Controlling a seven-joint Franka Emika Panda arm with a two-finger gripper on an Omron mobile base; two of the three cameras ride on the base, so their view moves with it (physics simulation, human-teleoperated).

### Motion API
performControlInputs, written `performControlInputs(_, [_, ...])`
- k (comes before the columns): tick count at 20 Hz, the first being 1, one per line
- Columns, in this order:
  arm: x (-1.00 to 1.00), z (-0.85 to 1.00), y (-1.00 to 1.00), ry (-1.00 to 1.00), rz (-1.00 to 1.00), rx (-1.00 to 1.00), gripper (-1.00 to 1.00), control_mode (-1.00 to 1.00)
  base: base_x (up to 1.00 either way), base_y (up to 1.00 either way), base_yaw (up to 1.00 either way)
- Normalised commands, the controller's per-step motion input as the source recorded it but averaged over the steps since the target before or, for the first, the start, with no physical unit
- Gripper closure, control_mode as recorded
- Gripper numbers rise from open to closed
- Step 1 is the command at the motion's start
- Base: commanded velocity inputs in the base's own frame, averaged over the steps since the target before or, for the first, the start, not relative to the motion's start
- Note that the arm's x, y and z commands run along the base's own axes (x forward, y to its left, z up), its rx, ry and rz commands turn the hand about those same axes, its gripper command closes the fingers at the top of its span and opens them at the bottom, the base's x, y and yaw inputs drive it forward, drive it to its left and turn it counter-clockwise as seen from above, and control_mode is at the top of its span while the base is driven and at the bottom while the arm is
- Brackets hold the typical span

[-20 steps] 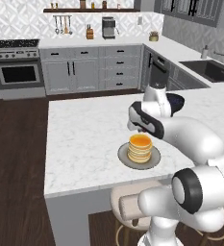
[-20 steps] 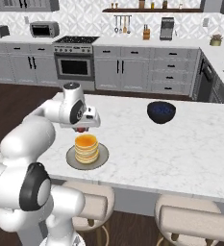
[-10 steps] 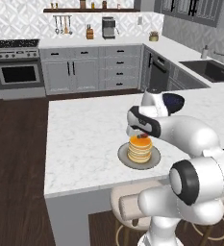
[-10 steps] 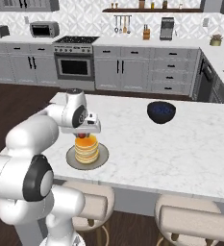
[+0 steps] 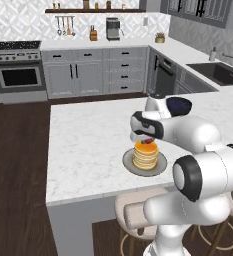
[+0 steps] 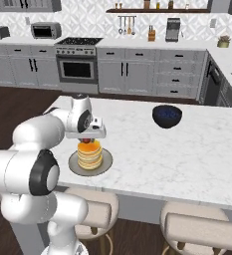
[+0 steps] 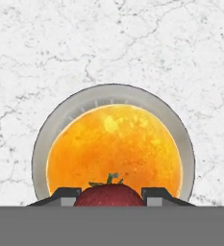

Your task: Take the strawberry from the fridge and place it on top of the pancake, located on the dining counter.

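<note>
We see the jaws pinching the strawberry point(image 7: 109, 194), one dark fingertip point(image 7: 65, 196) on each side of it, with its green leaves pointing up in the hand view. Beneath it lies the pancake point(image 7: 114, 153), a golden-orange round stack on a flat grey plate point(image 7: 183, 139), and the berry sits over the near edge of the stack in that view. Whether the berry already touches the top pancake we cannot tell.

From the left base view, the gripper point(image 5: 147, 140) hangs directly above the pancake point(image 5: 145, 155), with the strawberry point(image 5: 147, 141) showing as a small red spot just at the top of the stack. The plate point(image 5: 129, 164) rests on the white marble desk point(image 5: 88, 145), near its near edge. From the right base view we find the same arrangement: the gripper point(image 6: 87, 139) over the pancake point(image 6: 89, 156), the strawberry point(image 6: 86, 141) between them, the plate point(image 6: 72, 166) on the desk point(image 6: 187, 149).

A dark bowl point(image 6: 167, 115) stands on the desk well apart from the plate, to its right and farther off in the right base view; in the left base view the bowl point(image 5: 179, 105) shows just beyond the arm.

Two stools point(image 6: 197, 229) stand at the near side of the desk. Across the dark wood floor, grey cabinets point(image 6: 132, 74) and an oven point(image 6: 76, 69) line the far wall.
</note>
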Motion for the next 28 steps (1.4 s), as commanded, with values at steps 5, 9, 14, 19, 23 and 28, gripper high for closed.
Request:
performControlInputs(5, [0.01, -0.13, 0.00, 0.00, 0.00, 0.00, 1.00, -1.00, 0.00, 0.00, 0.00])
performControlInputs(9, [0.12, -0.16, 0.00, 0.00, 0.00, 0.00, 1.00, -1.00, 0.00, 0.00, 0.00])
performControlInputs(14, [0.01, -0.16, 0.00, 0.00, 0.00, 0.00, 1.00, -1.00, 0.00, 0.00, 0.00])
performControlInputs(19, [0.01, -0.13, 0.00, 0.00, 0.00, 0.00, 1.00, -1.00, 0.00, 0.00, 0.00])
performControlInputs(23, [0.04, -0.11, 0.00, 0.00, 0.00, 0.00, 1.00, -1.00, 0.00, 0.00, 0.00])
performControlInputs(28, [0.01, -0.19, 0.00, 0.01, 0.00, 0.00, -1.00, -1.00, 0.00, 0.00, 0.00])
